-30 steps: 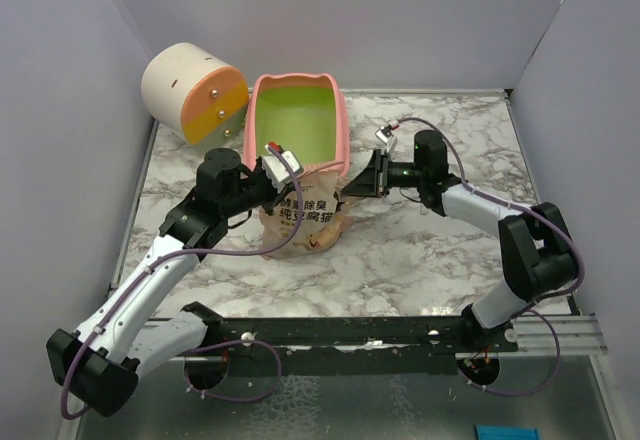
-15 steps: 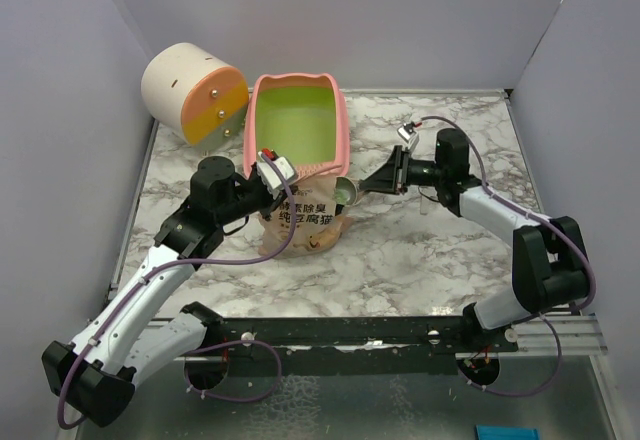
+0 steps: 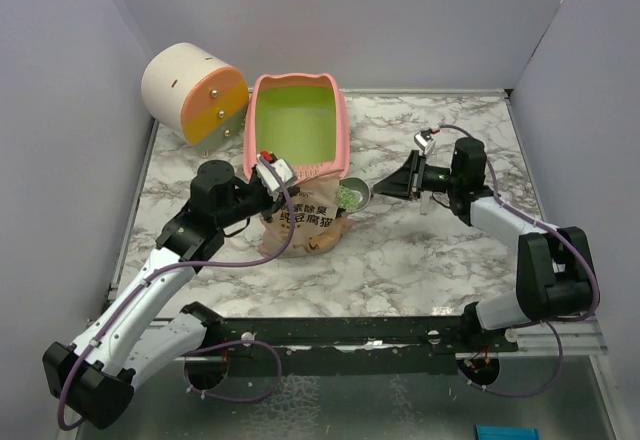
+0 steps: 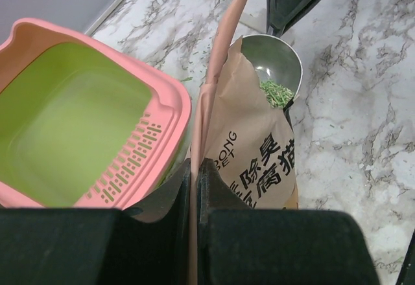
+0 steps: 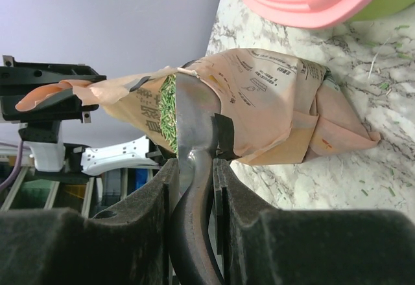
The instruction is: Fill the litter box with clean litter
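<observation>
The litter box (image 3: 295,125) is a pink tray with a lime-green inside, and it holds no granules in the top view or in the left wrist view (image 4: 71,123). In front of it stands a tan printed pouch (image 3: 300,222). My left gripper (image 3: 272,175) is shut on the pouch's top edge (image 4: 214,71). My right gripper (image 3: 395,184) is shut on the handle of a grey metal scoop (image 3: 352,195). The scoop's bowl sits just right of the pouch mouth with clean litter (image 4: 275,92) in it. The right wrist view shows green pellets (image 5: 168,113) beside the scoop (image 5: 194,129).
A cream-and-orange cylinder (image 3: 193,92) lies at the back left, next to the litter box. A few stray granules (image 5: 379,71) are scattered on the marble tabletop (image 3: 420,250). Grey walls close in the left, back and right sides.
My right arm has pulled back to the right, drawing the scoop out of the pouch with litter in its bowl. My left gripper has kept hold of the pouch edge.
</observation>
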